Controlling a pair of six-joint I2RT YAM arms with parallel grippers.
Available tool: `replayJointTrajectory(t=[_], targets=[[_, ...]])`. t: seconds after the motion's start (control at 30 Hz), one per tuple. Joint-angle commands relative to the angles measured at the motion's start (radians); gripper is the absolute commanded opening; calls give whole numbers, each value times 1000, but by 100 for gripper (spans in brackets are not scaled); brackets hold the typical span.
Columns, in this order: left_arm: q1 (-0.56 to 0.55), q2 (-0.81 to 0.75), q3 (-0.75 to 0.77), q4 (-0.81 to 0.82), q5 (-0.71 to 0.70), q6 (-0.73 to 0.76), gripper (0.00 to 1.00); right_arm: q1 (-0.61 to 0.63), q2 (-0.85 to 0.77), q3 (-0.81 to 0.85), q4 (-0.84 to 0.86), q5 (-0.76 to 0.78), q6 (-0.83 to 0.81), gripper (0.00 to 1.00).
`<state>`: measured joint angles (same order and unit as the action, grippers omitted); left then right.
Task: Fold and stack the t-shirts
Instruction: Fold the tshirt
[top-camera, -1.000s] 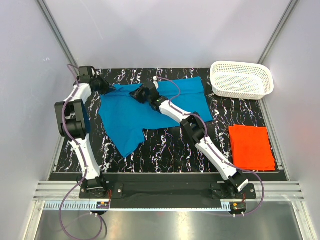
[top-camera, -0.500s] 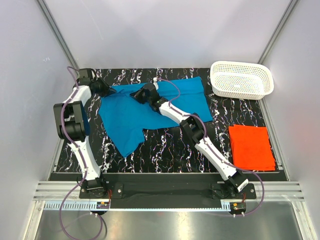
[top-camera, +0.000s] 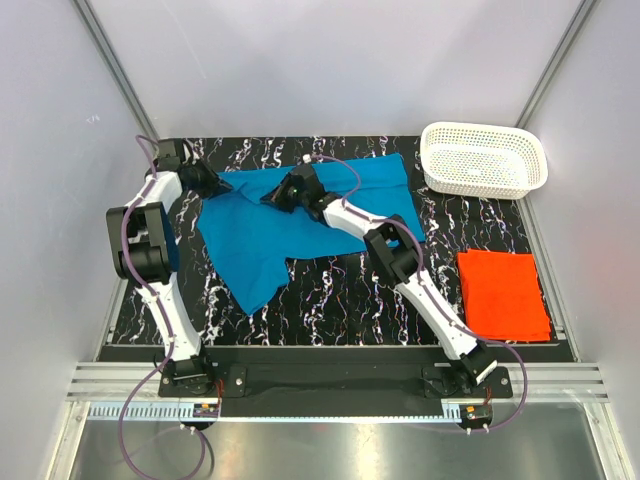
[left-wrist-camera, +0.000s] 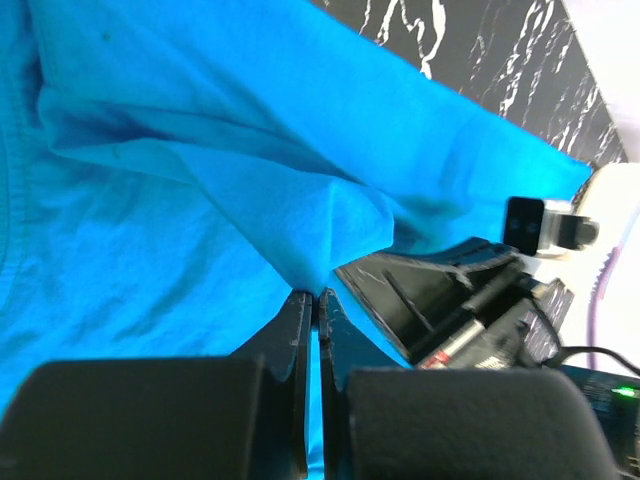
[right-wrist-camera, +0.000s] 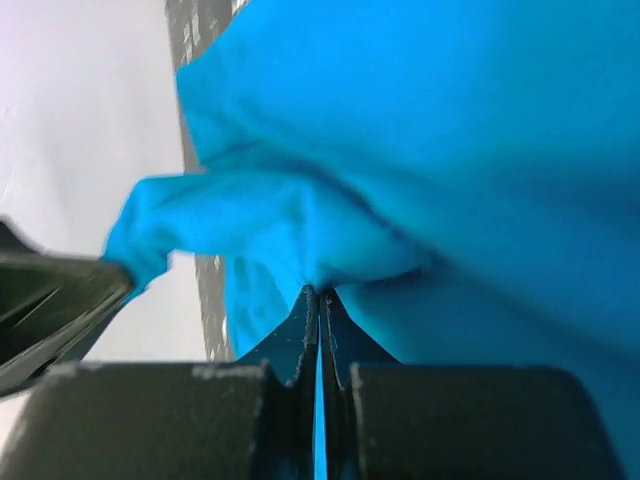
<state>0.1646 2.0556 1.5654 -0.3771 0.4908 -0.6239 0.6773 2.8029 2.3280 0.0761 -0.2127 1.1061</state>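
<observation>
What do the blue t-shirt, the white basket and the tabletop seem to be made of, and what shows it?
The blue t-shirt: soft matte cloth, going by its wrinkles and drape. The basket: white, probably moulded plastic; its walls are a regular perforated lattice. The tabletop: black with white veining, marble-look; stone or printed sheet, cannot tell.

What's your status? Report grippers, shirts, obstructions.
Shut on blue t-shirt: left gripper, right gripper. Folded orange-red t-shirt lies aside, right. Nothing obstructing.
</observation>
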Motion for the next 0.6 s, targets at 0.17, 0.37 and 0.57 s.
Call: replayJointTrajectory(t=[0.17, 0.37, 0.57], targets=[[24, -109, -10, -92, 26, 58, 1, -36, -166, -49, -68, -197, -147, 0], [33, -130, -33, -170, 34, 81, 1, -65, -152, -29, -180, -276, -115, 0], [52, -144, -85, -209, 35, 85, 2, -73, -135, 45, -236, -341, -109, 0]])
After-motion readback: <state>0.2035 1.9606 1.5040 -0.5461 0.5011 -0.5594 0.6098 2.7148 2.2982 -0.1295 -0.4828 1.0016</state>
